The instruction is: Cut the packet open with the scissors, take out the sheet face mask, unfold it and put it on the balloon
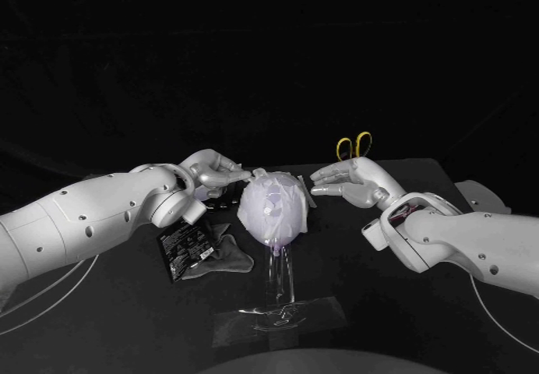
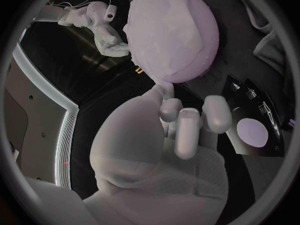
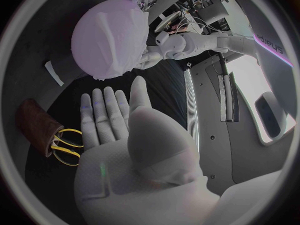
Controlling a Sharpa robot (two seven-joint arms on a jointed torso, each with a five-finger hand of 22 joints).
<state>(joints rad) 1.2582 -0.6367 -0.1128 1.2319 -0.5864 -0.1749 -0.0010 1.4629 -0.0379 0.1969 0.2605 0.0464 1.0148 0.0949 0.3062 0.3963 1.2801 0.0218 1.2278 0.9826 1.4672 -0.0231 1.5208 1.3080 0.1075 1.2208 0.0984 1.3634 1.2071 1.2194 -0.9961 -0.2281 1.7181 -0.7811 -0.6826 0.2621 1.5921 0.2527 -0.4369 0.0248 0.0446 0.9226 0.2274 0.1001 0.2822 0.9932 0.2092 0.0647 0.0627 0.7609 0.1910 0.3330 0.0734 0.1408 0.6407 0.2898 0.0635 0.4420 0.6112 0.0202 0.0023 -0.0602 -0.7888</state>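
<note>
— Mask point(image 1: 269, 196) sits on the balloon point(image 1: 283, 227). Left hand point(image 1: 213, 175) touches its top edge, grip unclear; right hand point(image 1: 348, 181) is spread, empty, just beside.
— A tug could peel it off or tip the balloon.

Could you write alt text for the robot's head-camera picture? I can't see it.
A balloon on a clear stand wears a white face mask; the robot's left hand touches the mask near its top while the right hand hovers open beside it. A black packet lies left of the stand, yellow-handled scissors behind the right hand.
</note>
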